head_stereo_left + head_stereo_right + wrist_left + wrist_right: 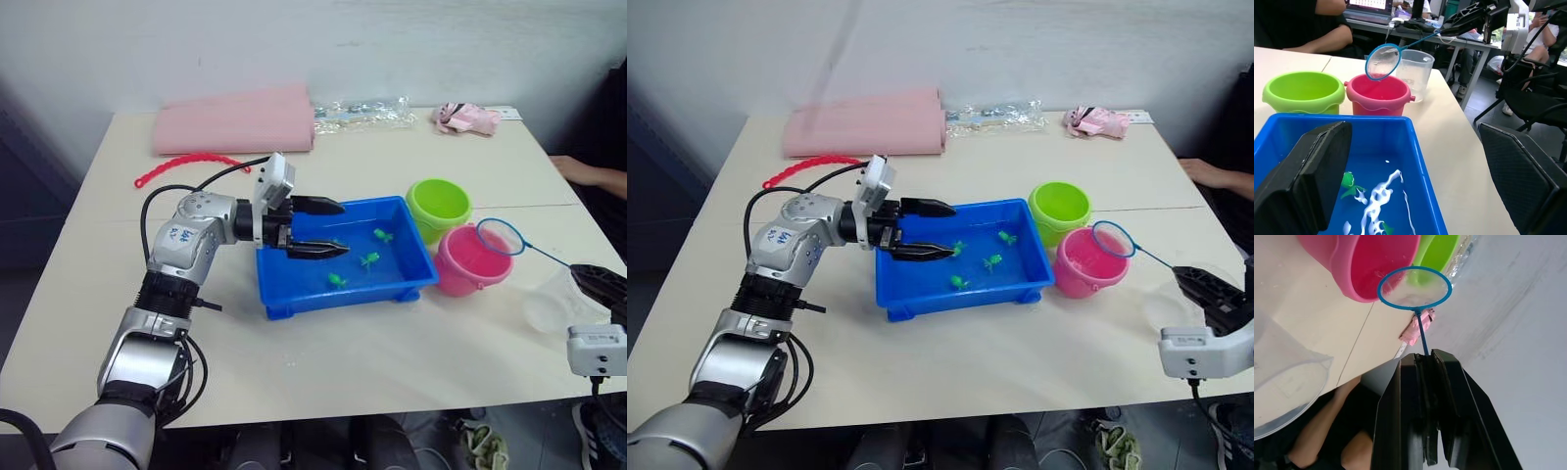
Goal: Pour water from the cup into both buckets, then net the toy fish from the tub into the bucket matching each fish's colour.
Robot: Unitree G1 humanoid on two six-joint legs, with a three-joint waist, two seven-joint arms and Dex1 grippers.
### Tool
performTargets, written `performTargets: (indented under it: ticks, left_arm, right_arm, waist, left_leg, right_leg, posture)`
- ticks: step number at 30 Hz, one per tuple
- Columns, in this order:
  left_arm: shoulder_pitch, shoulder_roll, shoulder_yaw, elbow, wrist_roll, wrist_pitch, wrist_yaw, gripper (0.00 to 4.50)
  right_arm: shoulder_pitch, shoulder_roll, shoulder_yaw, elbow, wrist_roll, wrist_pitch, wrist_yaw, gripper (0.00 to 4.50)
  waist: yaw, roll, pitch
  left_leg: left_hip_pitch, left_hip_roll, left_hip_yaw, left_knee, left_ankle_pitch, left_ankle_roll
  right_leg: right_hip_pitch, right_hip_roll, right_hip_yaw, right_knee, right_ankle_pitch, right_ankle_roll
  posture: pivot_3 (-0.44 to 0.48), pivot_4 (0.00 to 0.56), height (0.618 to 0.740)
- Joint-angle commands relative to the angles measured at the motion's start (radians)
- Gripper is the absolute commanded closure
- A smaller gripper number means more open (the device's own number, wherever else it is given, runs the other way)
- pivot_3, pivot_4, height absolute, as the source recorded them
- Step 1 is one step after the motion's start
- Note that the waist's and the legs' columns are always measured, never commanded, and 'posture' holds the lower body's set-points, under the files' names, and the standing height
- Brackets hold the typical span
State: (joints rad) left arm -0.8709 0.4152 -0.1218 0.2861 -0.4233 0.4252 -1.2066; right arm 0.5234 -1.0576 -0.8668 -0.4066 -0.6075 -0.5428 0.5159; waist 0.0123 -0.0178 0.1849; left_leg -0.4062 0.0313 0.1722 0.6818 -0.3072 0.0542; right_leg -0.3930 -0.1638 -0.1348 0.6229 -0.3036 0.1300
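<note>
A: Checked left gripper [318, 228]. Found fingers spread apart, nothing between them, poised over the left end of the blue tub [345, 257].

B: Confirmed. Noted four green toy fish [369, 259] lying in the tub just beyond the fingertips, none of them touched.

A: Checked right gripper [1426, 361]. Found fingers pressed together on the thin handle of the net [1414, 287].

B: Agreed. Saw the blue hoop held out ahead of those fingertips, raised above the rim of the pink bucket [471, 259].

A: Located green bucket [438, 208] touching the pink one, farther from the right fingers, both beside the right end of the tub.

B: Located clear cup [1413, 73] upright on the table [411, 343], close to the right fingers, beside the pink bucket. Could not tell contents.
</note>
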Motion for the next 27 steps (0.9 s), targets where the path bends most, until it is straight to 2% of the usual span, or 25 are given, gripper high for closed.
performTargets:
  ticks: [1,4,7,9,11,14,17,21,27]
  left_arm:
    - [0.013,0.016,0.026,-0.044,-0.001,0.0,0.012,0.01]
    - [0.04,0.037,0.027,-0.057,0.01,-0.006,0.022,0.01]
    - [0.066,0.062,0.029,-0.074,0.017,-0.009,0.029,0.01]
    - [0.077,0.073,0.035,-0.091,0.015,-0.003,0.037,0.01]
    - [0.092,0.087,0.045,-0.12,0.008,0.013,0.052,0.01]
    - [0.122,0.112,0.063,-0.177,-0.002,0.042,0.075,0.01]
    - [0.16,0.132,0.082,-0.241,-0.01,0.07,0.104,0.01]
    - [0.209,0.14,0.104,-0.326,-0.016,0.105,0.157,0.01]
    - [0.268,0.174,0.142,-0.436,-0.043,0.159,0.21,0.01]
  right_arm:
    - [-0.081,0.015,0.009,0.01,0.188,0.115,0.055,4.5]
    - [-0.212,0.083,0.098,-0.098,0.552,0.52,0.159,4.5]
    - [-0.341,0.121,0.178,-0.215,0.845,0.897,0.166,4.5]
    - [-0.42,0.124,0.219,-0.28,1.021,1.123,0.146,4.5]
    - [-0.512,0.149,0.264,-0.321,1.235,1.36,0.079,4.5]
    - [-0.629,0.219,0.317,-0.322,1.481,1.616,-0.049,4.5]
    - [-0.693,0.28,0.378,-0.294,1.593,1.767,-0.145,4.5]
    - [-0.758,0.367,0.454,-0.209,1.637,1.869,-0.237,4.5]
    - [-0.834,0.499,0.473,-0.076,1.617,1.938,-0.369,4.5]
  waist:
    - [-0.004,0.0,0.0]
    - [-0.014,0.0,0.0]
    - [-0.017,0.0,0.0]
    - [-0.016,0.0,0.0]
    - [-0.016,0.0,0.0]
    - [-0.012,0.0,0.0]
    - [-0.011,0.0,0.0]
    - [-0.012,0.0,0.0]
    - [-0.014,0.0,0.0]
  left_leg:
    - [0.0,0.0,0.0,0.0,0.0,0.0]
    - [0.0,0.0,-0.002,0.0,0.0,0.0]
    - [0.0,0.001,-0.005,0.001,0.0,0.0]
    - [0.0,0.0,-0.005,0.001,0.0,0.001]
    - [0.0,0.0,-0.006,0.001,0.0,0.001]
    - [-0.001,0.001,-0.01,0.001,0.0,0.001]
    - [-0.004,-0.001,-0.011,0.001,0.0,0.001]
    - [-0.007,-0.002,-0.011,0.001,0.0,0.001]
    - [-0.006,-0.001,-0.008,0.001,0.0,0.001]
  right_leg:
    - [0.0,0.0,0.0,0.0,0.0,0.0]
    - [0.001,0.0,-0.001,0.0,0.0,0.0]
    - [0.002,0.0,-0.002,0.001,0.0,-0.001]
    - [0.002,-0.001,-0.001,0.002,0.0,-0.002]
    - [0.002,-0.002,-0.001,0.002,0.0,-0.002]
    - [0.003,-0.003,0.0,0.001,-0.001,-0.003]
    - [0.003,-0.004,-0.001,0.002,-0.001,-0.003]
    - [0.002,-0.003,-0.003,0.002,0.0,-0.002]
    - [0.0,-0.002,-0.007,0.004,0.0,-0.002]
  posture:
    - [0.0,0.15,0.738]
    - [0.0,0.15,0.738]
    - [0.0,0.15,0.738]
    - [0.0,0.15,0.738]
    - [0.0,0.15,0.738]
    - [0.0,0.15,0.738]
    - [0.0,0.15,0.738]
    - [0.0,0.15,0.738]
    - [0.0,0.15,0.738]
